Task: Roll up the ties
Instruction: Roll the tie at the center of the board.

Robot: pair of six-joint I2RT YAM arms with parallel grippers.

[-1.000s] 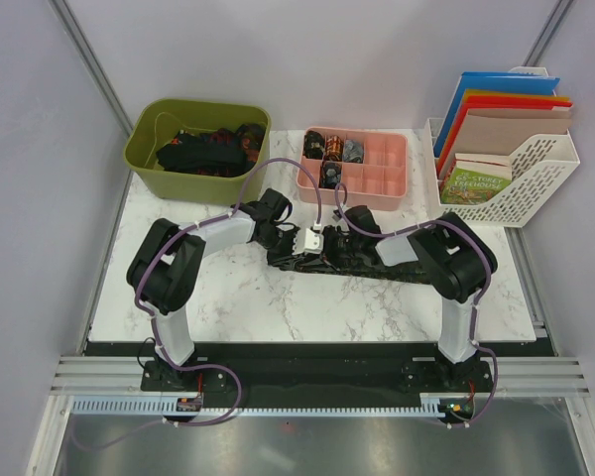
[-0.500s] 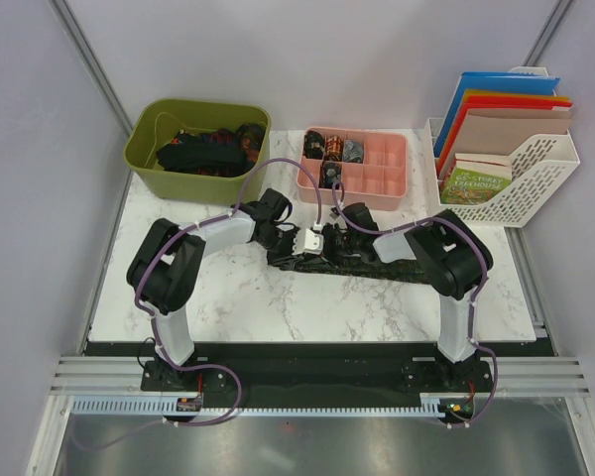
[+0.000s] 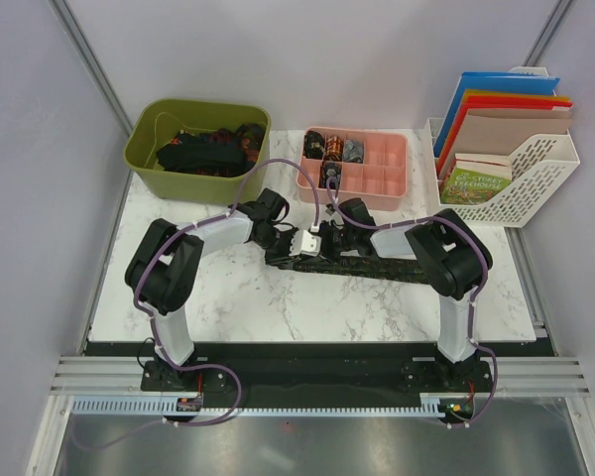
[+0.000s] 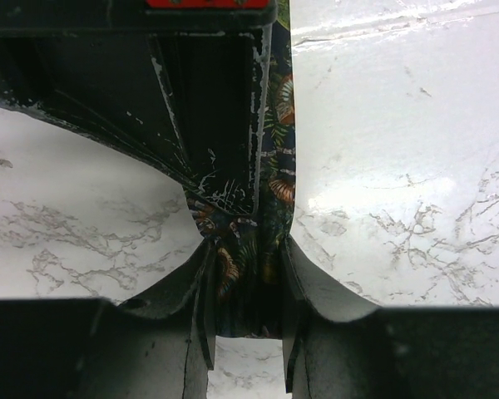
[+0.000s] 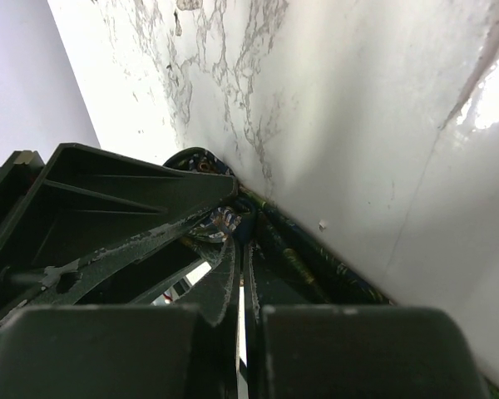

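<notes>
While left pincer (image 4: 246, 246) clamps tie (image 4: 279, 158) — right pincer (image 5: 239, 229) sits closed

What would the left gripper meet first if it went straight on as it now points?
Beyond the tie the left gripper grips, probably the right gripper, close ahead, facing it; depth is unclear.

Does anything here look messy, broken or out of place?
Nothing spilled or broken. Only the green bin looks untidy: its ties lie in a tangled heap, while the pink tray holds neat rolls. One tie lies stretched out on the table.
</notes>
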